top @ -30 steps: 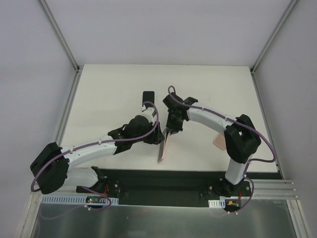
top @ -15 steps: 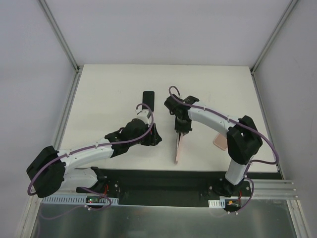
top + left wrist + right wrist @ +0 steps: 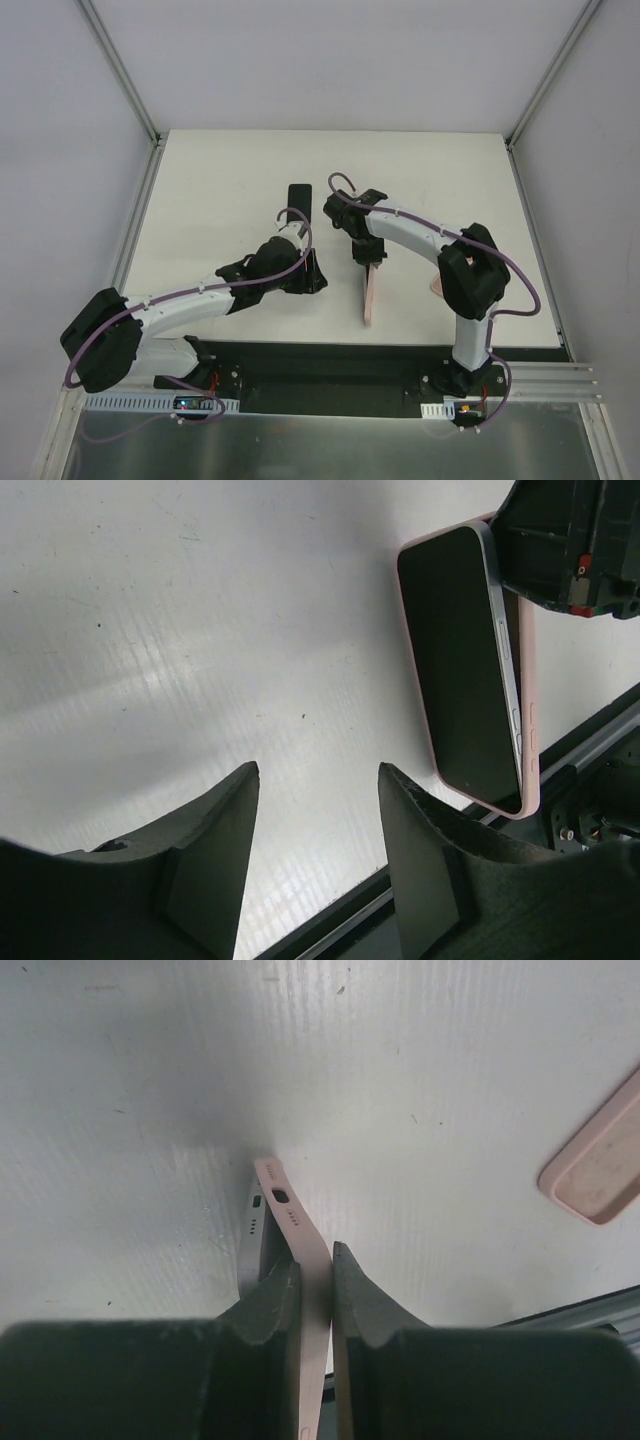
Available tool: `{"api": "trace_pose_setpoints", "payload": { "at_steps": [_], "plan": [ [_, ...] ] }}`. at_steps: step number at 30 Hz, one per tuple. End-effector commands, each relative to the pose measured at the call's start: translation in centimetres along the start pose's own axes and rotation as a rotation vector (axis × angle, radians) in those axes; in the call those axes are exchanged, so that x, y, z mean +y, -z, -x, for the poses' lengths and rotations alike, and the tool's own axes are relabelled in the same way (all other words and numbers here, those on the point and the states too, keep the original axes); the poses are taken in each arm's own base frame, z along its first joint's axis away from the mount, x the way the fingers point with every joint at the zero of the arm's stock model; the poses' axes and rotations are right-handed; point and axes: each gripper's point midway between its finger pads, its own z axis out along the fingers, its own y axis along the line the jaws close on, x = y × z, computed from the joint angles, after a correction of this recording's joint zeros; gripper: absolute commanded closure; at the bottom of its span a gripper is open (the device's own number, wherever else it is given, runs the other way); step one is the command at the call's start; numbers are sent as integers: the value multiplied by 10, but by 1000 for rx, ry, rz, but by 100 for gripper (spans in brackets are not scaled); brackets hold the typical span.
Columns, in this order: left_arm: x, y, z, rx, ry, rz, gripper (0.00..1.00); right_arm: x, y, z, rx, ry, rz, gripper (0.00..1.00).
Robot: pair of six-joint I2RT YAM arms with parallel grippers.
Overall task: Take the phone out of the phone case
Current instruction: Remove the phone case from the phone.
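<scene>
Phone [image 3: 455,670] part-seated in phone case [image 3: 531,742], pinched by your right gripper [image 3: 368,258].
Top view: the phone case stands on edge near the front of the surface [image 3: 220,200], with the left gripper [image 3: 312,278] just beside it, apart. Left wrist view: that gripper is half-wide and empty. The screen faces it, rigid, slick and likely fragile, so take the phone by its long metal sides. Only the right wrist view shows the jaws clamping the soft case wall alone, the phone's end standing off it.

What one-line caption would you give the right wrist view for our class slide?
Right gripper pinches the pink case, held on edge, with the phone partly sprung free of it.
</scene>
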Motion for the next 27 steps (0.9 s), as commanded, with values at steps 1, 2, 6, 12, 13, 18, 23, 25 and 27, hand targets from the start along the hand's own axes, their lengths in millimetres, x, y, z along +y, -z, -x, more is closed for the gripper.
{"api": "trace_pose_setpoints", "payload": {
  "at_steps": [1,2,6,12,13,18,23,25,27],
  "plan": [
    [-17,0,6,25,24,-55,49,14,-13,-25,105,-24,91,99],
    [-16,-4,1,49,30,-53,48,21,-18,-22,98,-48,130,99],
    [-28,-17,-6,105,67,-102,43,40,-33,-39,170,-96,223,99],
    [-49,-31,-4,115,134,-207,38,61,-38,-45,214,-130,306,99],
    [-50,-34,-6,123,141,-212,38,63,-38,-44,211,-138,314,98],
    [-53,-44,-2,104,179,-224,37,63,-41,-45,213,-144,314,99],
    [-57,-53,5,81,211,-239,39,67,-39,-50,233,-152,353,99],
    [-58,-55,6,79,213,-239,40,66,-41,-53,240,-154,351,99],
    [-60,-57,9,78,210,-245,41,67,-40,-53,241,-155,362,99]
  ]
}}
